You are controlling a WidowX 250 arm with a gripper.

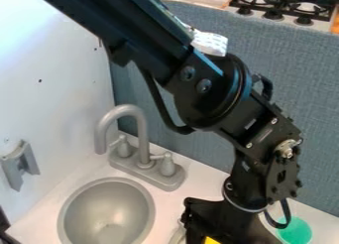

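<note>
At the lower edge, the black gripper [218,222] hangs over the white counter [173,201], right by a yellow thing [211,240]; whether it is spread, closed or holding anything, I cannot tell. A green round item [296,231] lies near its right side in the view, the grey sink basin [106,213] to the left, then the faucet [143,139] and, farthest, a stove [285,7] beyond the blue-grey panel [198,149].

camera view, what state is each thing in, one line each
robot arm: bent, slanting down
gripper: low, beside the yellow thing
yellow thing: mostly hidden
green round thing: partly hidden
faucet: upright, spout curving down
faucet handles: both upright
sink basin: uncovered
stove: no flame showing
</note>
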